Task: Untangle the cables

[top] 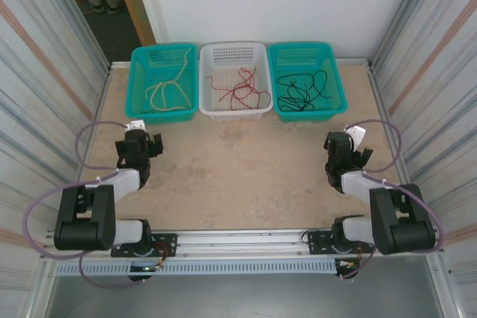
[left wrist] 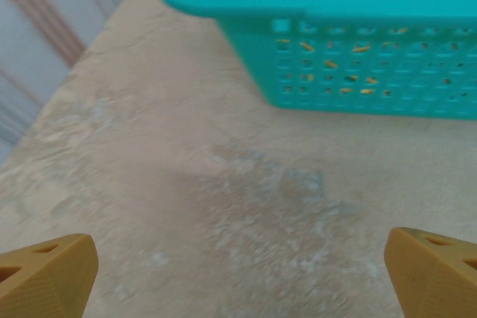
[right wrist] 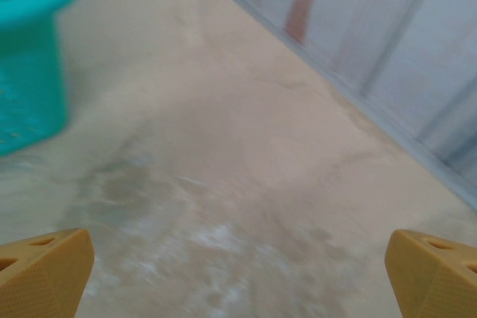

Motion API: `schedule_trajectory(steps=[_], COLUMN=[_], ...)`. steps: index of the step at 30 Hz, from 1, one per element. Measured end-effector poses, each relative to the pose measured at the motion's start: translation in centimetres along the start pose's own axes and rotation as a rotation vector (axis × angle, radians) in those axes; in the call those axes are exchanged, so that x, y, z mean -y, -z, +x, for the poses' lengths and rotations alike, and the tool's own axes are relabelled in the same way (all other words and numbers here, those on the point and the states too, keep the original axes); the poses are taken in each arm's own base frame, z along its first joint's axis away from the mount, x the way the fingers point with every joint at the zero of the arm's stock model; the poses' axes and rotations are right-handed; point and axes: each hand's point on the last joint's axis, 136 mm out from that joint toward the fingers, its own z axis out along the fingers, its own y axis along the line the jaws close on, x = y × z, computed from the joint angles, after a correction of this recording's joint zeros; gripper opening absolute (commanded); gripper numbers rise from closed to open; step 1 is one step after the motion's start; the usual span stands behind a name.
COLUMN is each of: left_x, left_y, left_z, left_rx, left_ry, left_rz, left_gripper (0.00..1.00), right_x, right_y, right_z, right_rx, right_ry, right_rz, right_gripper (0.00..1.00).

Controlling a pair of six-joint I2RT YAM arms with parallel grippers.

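No legible text, no labels, no brands (baskets plain), no numbers

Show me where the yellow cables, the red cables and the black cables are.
yellow cables (top: 166, 93): top external view, middle of the loose loops.
red cables (top: 240, 93): top external view, middle of the tangle.
black cables (top: 302, 89): top external view, middle of the tangle.

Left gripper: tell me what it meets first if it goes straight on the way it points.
The left gripper points over table toward the near wall of the teal basket; likely that first, unless its tilt meets the table sooner.
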Motion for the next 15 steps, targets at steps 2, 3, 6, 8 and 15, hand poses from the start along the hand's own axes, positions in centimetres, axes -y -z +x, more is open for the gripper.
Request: schedule_trajectory(steps=[2, 3, 6, 8, 15], left_x=[1.2, 1.7, 3.0, 3.7, 5.4], left_y=[-0.5, -0.6, -0.9, -1.5, -1.8], left_z=[-0.9, -1.5, -2.7, -1.0, -1.1], left_rx=[0.014, 0.034, 0.143, 0.122, 0.120], left_ry=[-0.004, 0.000, 0.019, 0.007, -0.028], left_rz=[0.068, 0.100, 0.165, 0.192, 0.260], left_gripper=[0.99, 0.99, 0.99, 0.99, 0.99], right_x=[-1.8, -2.8, -4.6, -5.1, -6.1], right_y=[-0.6, -1.0, -2.2, -2.9, -3.8], right_z=[-0.3, -0.5, 0.1, 1.4, -0.8], right_rx=[0.016, 0.029, 0.044, -0.002, 0.008], right_ry=[0.032, 0.044, 0.066, 0.088, 0.044], right_rz=[-0.094, -0.151, -0.261, -0.302, -0.404], right_gripper=[0.99, 0.99, 0.99, 0.99, 0.99])
